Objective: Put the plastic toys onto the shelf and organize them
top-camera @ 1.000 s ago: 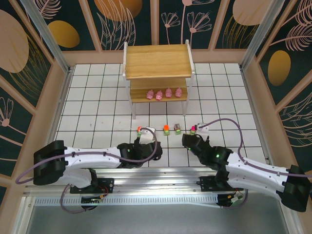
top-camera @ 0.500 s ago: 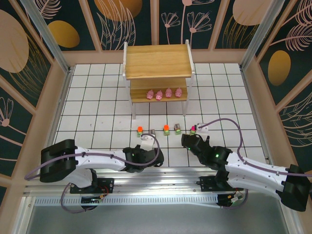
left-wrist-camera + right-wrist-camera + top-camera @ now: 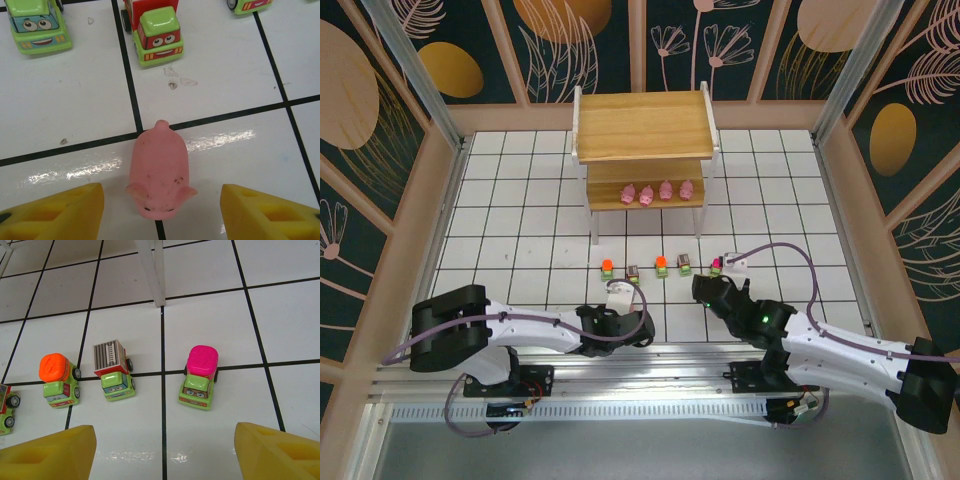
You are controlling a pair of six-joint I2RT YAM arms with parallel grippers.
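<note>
Left wrist: left tool straddles pink pig

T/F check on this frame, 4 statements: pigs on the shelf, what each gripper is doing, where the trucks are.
1. Four pink pigs stand on the lower tier of the shelf. True.
2. The left arm holds a pig in the air. False: the left gripper is open, and the fifth pig lies on the table between its fingers, untouched.
3. The trucks are on the top tier. False: the five vehicles stand on the table in front of the shelf.
4. The right gripper is open, with the magenta-topped vehicle ahead of it. True.
</note>
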